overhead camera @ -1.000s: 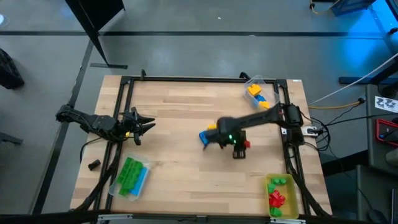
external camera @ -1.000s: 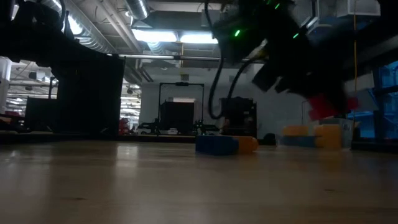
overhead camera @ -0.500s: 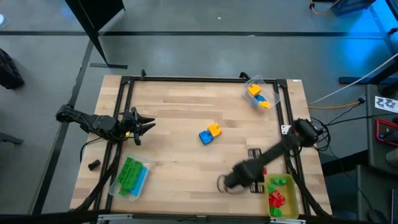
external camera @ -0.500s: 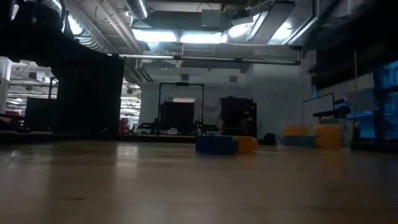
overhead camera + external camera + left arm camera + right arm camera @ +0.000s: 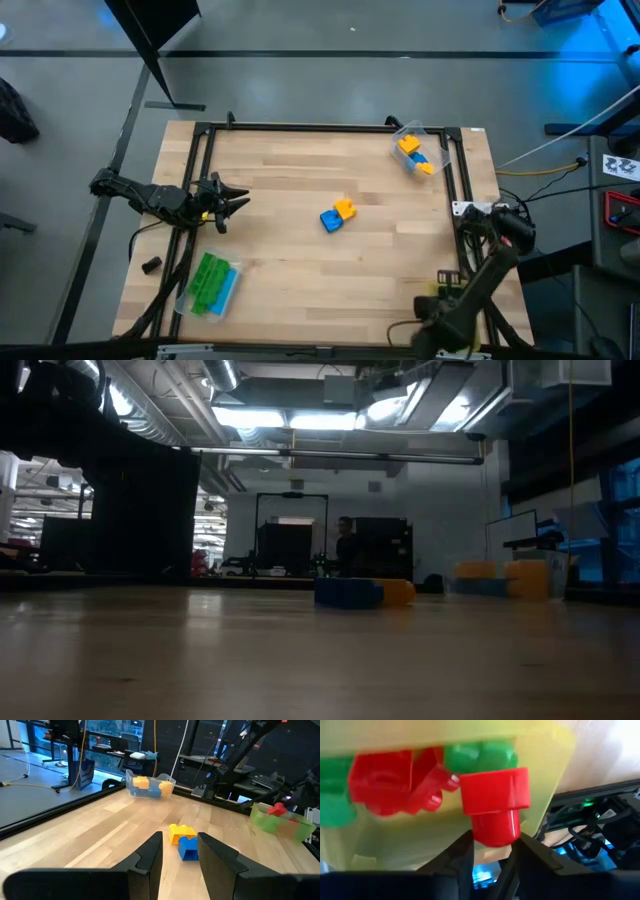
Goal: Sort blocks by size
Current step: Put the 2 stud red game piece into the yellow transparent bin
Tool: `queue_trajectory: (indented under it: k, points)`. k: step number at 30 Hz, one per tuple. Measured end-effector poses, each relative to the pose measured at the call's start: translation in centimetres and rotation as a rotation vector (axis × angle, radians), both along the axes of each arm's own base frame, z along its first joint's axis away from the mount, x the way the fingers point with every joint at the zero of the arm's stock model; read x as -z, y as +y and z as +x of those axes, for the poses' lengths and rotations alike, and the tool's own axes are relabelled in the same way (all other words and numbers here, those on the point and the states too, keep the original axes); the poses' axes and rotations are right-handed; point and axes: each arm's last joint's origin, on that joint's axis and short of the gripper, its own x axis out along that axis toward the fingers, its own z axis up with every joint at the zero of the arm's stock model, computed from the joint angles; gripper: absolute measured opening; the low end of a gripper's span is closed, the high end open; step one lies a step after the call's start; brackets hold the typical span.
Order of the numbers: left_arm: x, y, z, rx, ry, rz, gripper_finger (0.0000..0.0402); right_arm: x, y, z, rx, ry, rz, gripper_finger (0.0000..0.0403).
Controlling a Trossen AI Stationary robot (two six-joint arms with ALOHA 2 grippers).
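My right gripper (image 5: 492, 851) is at the table's near right corner, over the yellow tray (image 5: 540, 750), and is shut on a small red block (image 5: 494, 795). Red blocks (image 5: 385, 780) and green blocks (image 5: 477, 755) lie in that tray. In the high view my right arm (image 5: 470, 300) covers the tray. A blue block (image 5: 330, 220) and an orange block (image 5: 345, 209) lie touching at the table's middle. My left gripper (image 5: 180, 857) is open and empty at the left edge (image 5: 232, 200), facing those two blocks (image 5: 186, 842). My right gripper pinches the red block's round narrow end (image 5: 495, 827) between its two fingers. The block's square body (image 5: 494, 790) sticks out past the fingertips. The fingers point down into the yellow tray. The block hangs clear above the blocks in the tray.
A clear tray (image 5: 418, 150) with orange and blue blocks stands at the far right. Another clear tray (image 5: 210, 283) with green blocks lies at the near left. A black frame (image 5: 200, 180) runs around the table. A person (image 5: 345, 545) stands far off in the room.
My right gripper has swung from the table's middle, beside the blue and orange blocks, toward the near right corner, carrying the red block clear of the table. It is now over the yellow tray. The blue and orange blocks have stayed in place.
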Motion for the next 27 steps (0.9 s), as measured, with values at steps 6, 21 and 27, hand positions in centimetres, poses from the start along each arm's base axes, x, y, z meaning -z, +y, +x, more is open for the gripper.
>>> queue_trajectory:
  k: [6,21,27]
  points:
    - [0.0,0.0,0.0,0.0,0.0,0.0,0.0107,0.0,1.1,-1.7,-0.054,-0.013,-0.014,0.0124]
    - [0.0,0.0,0.0,0.0,0.0,0.0,0.0107,0.1,0.0,-0.1,0.094,-0.058,-0.084,0.0124]
    - [0.0,0.0,0.0,0.0,0.0,0.0,0.0107,0.1,0.0,0.1,0.105,-0.06,-0.088,0.0125]
